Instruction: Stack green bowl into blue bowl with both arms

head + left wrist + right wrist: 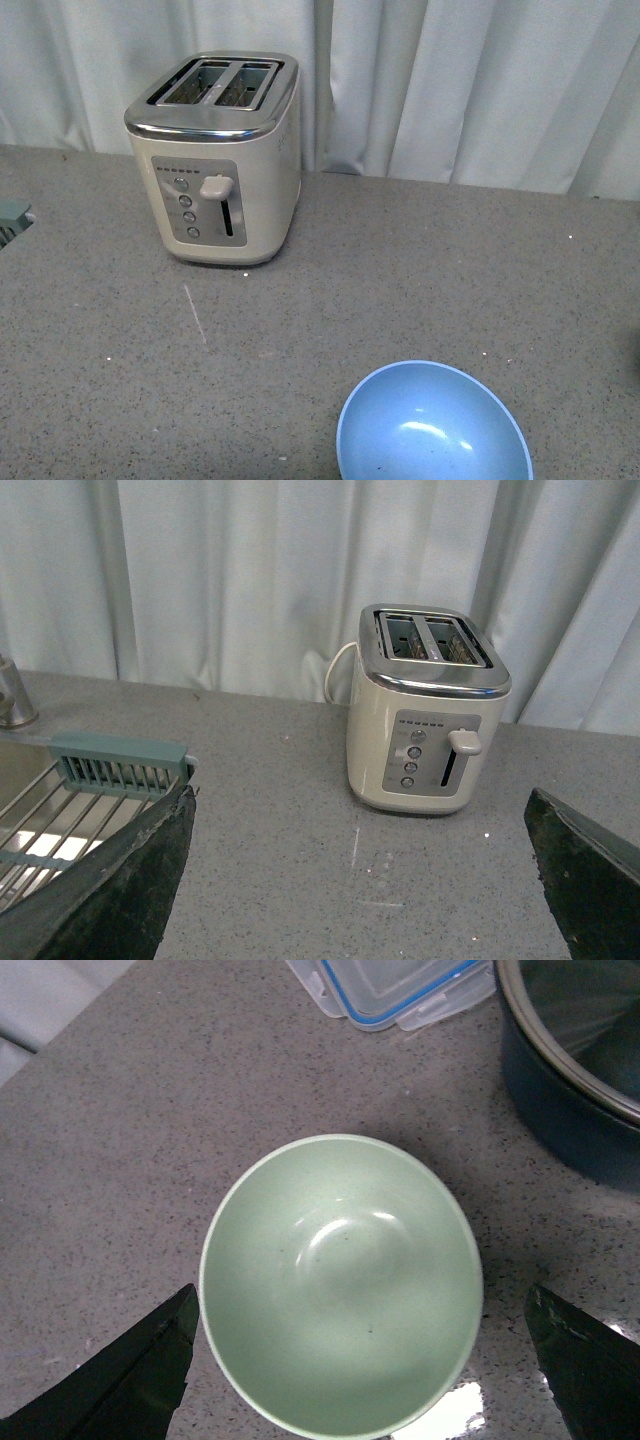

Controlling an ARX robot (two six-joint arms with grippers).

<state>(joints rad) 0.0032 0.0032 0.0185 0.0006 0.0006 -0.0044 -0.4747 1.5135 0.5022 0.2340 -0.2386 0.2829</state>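
Note:
The blue bowl [433, 423] stands upright and empty on the grey counter at the front right of the front view. The green bowl [340, 1280] shows only in the right wrist view, upright and empty on the counter. My right gripper [365, 1360] hangs above it, open, with its two dark fingers [130, 1380] standing wide on either side of the bowl, clear of its rim. My left gripper [365, 880] is open and empty over bare counter in front of the toaster. Neither arm shows in the front view.
A cream two-slot toaster [218, 160] stands at the back left; it also shows in the left wrist view [425, 715]. A sink with a wire rack [70, 800] lies left. By the green bowl are a clear blue-rimmed container lid [395, 990] and a dark pot [575, 1070]. Curtains hang behind.

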